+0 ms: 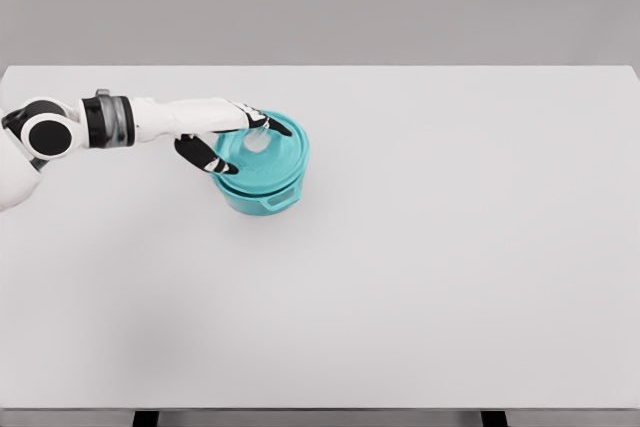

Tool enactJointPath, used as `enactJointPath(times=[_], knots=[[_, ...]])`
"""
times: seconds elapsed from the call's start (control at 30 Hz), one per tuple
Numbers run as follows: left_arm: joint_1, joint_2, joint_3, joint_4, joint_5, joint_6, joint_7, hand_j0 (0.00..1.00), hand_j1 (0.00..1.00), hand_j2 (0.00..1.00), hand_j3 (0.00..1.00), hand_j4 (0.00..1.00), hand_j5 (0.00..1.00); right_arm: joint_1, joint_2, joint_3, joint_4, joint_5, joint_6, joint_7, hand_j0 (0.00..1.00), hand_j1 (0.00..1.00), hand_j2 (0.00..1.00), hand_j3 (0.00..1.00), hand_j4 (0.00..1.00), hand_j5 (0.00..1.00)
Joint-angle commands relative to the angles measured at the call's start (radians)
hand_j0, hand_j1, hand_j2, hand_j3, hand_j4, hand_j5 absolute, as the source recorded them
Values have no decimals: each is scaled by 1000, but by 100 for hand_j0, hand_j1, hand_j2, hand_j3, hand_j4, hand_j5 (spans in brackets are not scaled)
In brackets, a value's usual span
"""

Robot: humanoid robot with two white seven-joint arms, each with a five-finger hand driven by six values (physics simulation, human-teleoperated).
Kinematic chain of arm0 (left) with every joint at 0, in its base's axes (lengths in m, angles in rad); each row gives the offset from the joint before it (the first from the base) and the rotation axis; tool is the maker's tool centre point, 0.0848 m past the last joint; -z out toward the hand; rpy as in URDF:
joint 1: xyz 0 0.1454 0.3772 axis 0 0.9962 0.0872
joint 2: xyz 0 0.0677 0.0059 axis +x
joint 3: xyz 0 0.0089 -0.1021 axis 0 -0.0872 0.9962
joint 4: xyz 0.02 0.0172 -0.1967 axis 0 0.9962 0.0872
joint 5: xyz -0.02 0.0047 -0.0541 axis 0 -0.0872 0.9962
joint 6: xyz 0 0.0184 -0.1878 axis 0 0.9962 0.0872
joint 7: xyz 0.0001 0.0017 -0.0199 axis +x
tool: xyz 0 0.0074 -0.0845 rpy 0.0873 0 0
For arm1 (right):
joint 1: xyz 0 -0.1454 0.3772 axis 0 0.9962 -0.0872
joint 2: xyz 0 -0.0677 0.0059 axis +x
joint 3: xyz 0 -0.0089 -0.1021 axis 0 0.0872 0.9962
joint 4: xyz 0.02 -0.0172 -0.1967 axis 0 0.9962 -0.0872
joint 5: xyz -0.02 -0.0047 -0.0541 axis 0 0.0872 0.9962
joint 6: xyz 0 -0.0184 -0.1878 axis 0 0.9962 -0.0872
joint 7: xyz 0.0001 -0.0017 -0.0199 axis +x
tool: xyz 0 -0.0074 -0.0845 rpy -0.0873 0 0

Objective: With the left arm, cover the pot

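Teal pot [262,182] sits on the white table [420,267] in the upper left part of the frame, left of centre, and you can see its matching teal lid [268,152] lying on top of it, tipped a little so the far right edge rides higher than the near left edge. A small side handle sticks out from the pot's lower right, toward the bottom of the picture.

Your left arm [130,119] enters from the left edge at mid-height, with the round black-and-white joint at the far left, a dark grey wrist band next to it, and the white forearm running almost level to the right. The left hand [232,132] is stretched over the left half of the lid. Look at the fingers: the upper ones reach across the lid's top toward its pale knob [257,141], with one dark fingertip pointing right past the knob, while the thumb [205,155] drops down along the lid's near left rim. The hand is spread around the knob area rather than balled up; from this view you cannot tell for certain whether the fingers actually pinch the knob or only rest touching it.

Your right arm does not show anywhere in the frame. Beyond the table's far edge there is only a plain grey backdrop.
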Motion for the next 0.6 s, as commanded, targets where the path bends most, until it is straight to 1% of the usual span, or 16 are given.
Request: enactJointPath(times=[0.0, 0.2, 0.3, 0.57], knots=[[0, 7, 1, -2, 5, 1, 1, 97, 97, 97, 97, 97, 97, 0, 0, 0, 0, 1, 0, 0, 100, 100, 100, 100, 100, 100], [-6, 17, 3, -10, 16, 1, -1, 97, 97, 97, 97, 97, 97, 0, 0, 0, 0, 1, 0, 0, 100, 100, 100, 100, 100, 100], [-15, 40, 1, -23, 36, 1, -1, 97, 97, 97, 97, 97, 97, 0, 0, 0, 0, 1, 0, 0, 100, 100, 100, 100, 100, 100], [-17, 41, 1, -23, 43, 1, 1, 98, 98, 98, 98, 98, 98, 0, 0, 0, 0, 1, 0, 0, 100, 100, 100, 100, 100, 100]])
